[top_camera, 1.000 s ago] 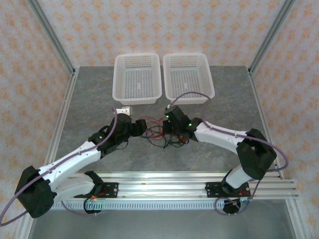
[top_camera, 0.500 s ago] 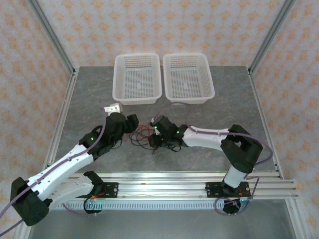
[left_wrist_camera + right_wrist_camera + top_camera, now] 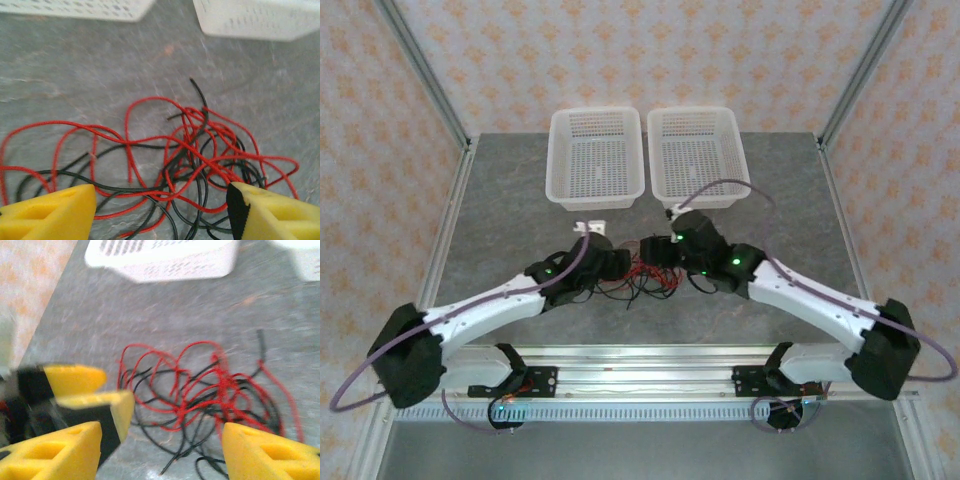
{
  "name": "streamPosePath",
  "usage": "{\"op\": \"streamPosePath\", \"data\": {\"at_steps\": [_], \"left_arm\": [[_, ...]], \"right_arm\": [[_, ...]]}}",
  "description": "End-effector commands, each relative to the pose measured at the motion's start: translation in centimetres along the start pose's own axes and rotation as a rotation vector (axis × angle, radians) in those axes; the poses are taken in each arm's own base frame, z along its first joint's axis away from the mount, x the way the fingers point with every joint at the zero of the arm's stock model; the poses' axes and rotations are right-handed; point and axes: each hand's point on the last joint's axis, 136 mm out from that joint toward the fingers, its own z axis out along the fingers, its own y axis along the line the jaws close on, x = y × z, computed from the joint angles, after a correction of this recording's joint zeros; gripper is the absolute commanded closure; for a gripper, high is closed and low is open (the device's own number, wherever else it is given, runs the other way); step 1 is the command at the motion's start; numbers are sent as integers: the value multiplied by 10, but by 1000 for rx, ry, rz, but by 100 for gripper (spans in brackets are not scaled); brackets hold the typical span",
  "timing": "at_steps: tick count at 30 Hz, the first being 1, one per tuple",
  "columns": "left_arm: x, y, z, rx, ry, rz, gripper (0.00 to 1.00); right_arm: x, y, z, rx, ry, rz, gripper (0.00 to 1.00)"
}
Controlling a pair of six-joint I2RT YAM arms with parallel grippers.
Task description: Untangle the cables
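Red and black cables (image 3: pixel 642 275) lie in one tangled heap on the grey table (image 3: pixel 500 220), about mid-table, well short of the two white baskets. Left basket (image 3: pixel 595 112) and right basket (image 3: pixel 692 110) sit side by side at the far edge.

Both arms reach inward to the heap. Left pincer (image 3: pixel 616 262) is at its left side, right pincer (image 3: pixel 660 250) at its right side, close together.

Left wrist view: left pincer (image 3: pixel 161 200) is spread wide, with one yellow finger (image 3: pixel 50 212) at each lower corner. The cables (image 3: pixel 200 150) lie on the table ahead of and between the fingers, red loops crossing over black ones. Nothing is pinched. Cannot tell if the fingers touch any strand.

Right wrist view, blurred: right pincer (image 3: pixel 162 440) is also spread wide, holding nothing. The cables (image 3: pixel 210 390) lie between and beyond its fingers. Left pincer (image 3: pixel 87 390) shows just left of the heap, yellow fingers pointing at it.
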Motion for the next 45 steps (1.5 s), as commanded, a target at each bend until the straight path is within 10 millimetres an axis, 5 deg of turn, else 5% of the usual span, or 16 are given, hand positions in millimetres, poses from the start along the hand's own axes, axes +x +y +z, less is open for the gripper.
{"op": "streamPosePath", "data": {"at_steps": [1, 10, 19, 22, 25, 28, 32, 38, 45], "left_arm": [[0, -24, 16, 77, -15, 89, 28], [36, -17, 63, 12, 103, 269, 18], [57, 5, 108, -136, 156, 337, 20], [68, 9, 120, -152, 184, 346, 30], [81, 13, 127, -147, 210, 346, 60], [87, 16, 126, -139, 217, 332, 100], [82, 13, 111, -104, 196, 306, 100], [47, -7, 72, -31, 127, 269, 100], [19, -22, 36, 38, 66, 220, 100]], "right_arm": [[1, -38, -16, 105, -43, 86, 34], [10, -59, -23, 137, -43, 125, 27], [30, -74, 4, 196, 26, 149, 25], [43, -83, 18, 227, 69, 153, 25], [54, -89, 29, 240, 94, 163, 25], [62, -95, 38, 254, 113, 166, 25], [69, -99, 48, 269, 135, 159, 25], [74, -106, 60, 298, 151, 137, 25], [71, -95, 74, 236, 150, 117, 26]]}}
